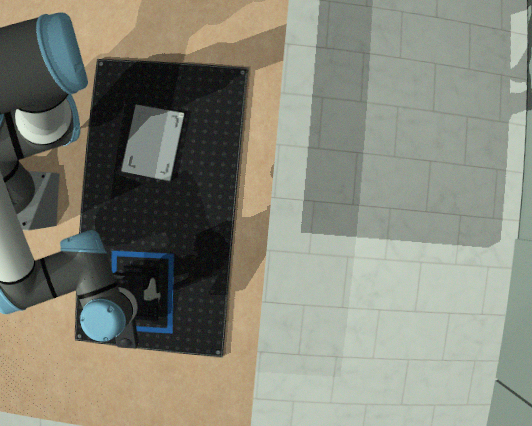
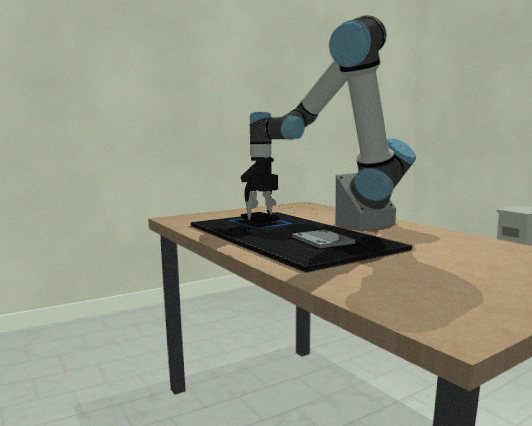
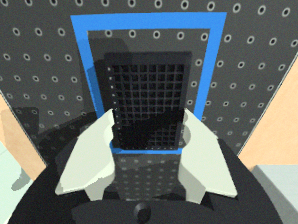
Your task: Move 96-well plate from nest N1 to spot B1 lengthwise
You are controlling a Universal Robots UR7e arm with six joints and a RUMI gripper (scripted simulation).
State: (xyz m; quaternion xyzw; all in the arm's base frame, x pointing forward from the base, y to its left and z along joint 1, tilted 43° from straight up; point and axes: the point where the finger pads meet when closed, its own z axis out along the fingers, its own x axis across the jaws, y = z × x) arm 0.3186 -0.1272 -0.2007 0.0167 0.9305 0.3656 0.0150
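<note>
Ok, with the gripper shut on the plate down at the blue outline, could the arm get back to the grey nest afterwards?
Probably yes. The plate nest lies bare on the same black board, nothing standing over it. But the gripper must release the 96-well plate first.
</note>
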